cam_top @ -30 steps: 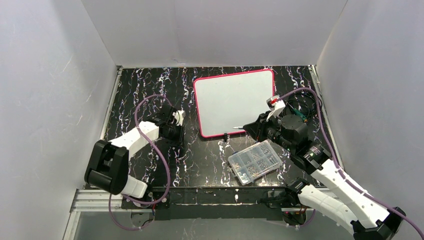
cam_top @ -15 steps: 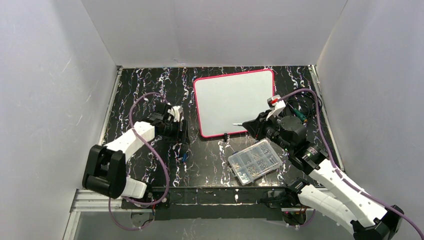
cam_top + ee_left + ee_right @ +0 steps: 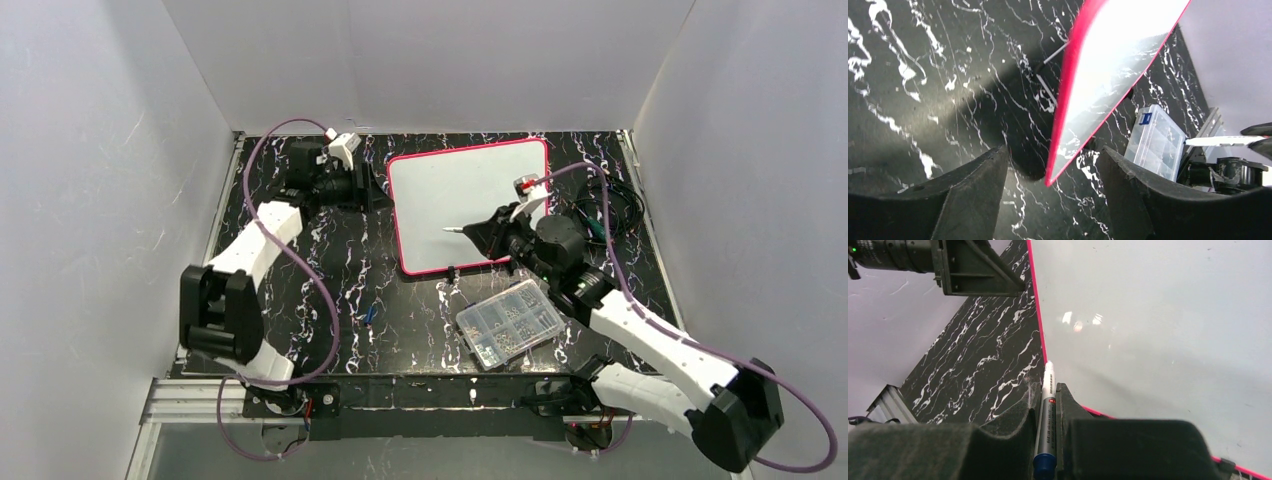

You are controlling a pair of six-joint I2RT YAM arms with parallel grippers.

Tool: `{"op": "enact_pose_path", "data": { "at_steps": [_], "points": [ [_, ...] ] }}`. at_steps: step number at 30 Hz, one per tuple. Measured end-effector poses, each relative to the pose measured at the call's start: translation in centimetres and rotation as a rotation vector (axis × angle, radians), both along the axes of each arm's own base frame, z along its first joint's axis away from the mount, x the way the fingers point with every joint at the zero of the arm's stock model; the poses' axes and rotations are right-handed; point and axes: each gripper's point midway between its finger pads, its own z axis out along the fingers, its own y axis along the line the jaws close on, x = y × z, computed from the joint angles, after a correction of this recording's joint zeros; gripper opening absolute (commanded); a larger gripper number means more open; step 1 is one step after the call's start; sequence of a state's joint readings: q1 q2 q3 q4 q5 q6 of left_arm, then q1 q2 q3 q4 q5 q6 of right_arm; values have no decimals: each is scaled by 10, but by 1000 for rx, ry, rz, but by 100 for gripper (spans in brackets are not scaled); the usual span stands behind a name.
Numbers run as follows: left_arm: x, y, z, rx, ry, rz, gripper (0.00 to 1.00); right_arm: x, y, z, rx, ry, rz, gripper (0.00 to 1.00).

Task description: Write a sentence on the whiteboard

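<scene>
The whiteboard (image 3: 468, 205), white with a pink-red frame, lies at the back middle of the table. Its face is blank, so the sentence is out of view. My right gripper (image 3: 487, 232) is shut on a grey marker (image 3: 460, 230) with a blue end, tip pointing left over the board's lower half. In the right wrist view the marker (image 3: 1048, 410) sits clamped between the jaws above the board (image 3: 1158, 330). My left gripper (image 3: 374, 186) is open beside the board's left edge. From the left wrist, the board's near-left corner (image 3: 1058, 160) points into the gap of the gripper (image 3: 1053, 172), touching neither finger.
A clear compartmented parts box (image 3: 509, 323) sits near the front, right of centre, below the board. A small blue piece (image 3: 370, 315) lies on the dark marbled table (image 3: 300, 270) at the front left. White walls close in three sides; cables trail by the right wall.
My left gripper opened and swung up beside the board's left edge; a small blue piece now lies on the table. My right gripper carried the marker left over the board.
</scene>
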State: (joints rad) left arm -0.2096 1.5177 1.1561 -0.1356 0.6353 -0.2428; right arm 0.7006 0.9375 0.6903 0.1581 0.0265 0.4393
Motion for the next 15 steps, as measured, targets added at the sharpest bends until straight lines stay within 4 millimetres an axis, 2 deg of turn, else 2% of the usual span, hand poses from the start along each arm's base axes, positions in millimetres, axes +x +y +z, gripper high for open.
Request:
{"op": "enact_pose_path", "data": {
  "at_steps": [3, 5, 9, 15],
  "points": [
    [18, -5, -7, -48, 14, -44, 60, 13, 11, -6, 4, 5, -2, 1],
    [24, -11, -16, -82, 33, -83, 54, 22, 18, -9, 6, 5, -7, 1],
    [22, -22, -25, -142, 64, -148, 41, 38, 30, -3, 27, -21, -19, 1],
    [16, -31, -15, -197, 37, -226, 29, 54, 45, 18, 80, -86, -34, 1]
  ]
}}
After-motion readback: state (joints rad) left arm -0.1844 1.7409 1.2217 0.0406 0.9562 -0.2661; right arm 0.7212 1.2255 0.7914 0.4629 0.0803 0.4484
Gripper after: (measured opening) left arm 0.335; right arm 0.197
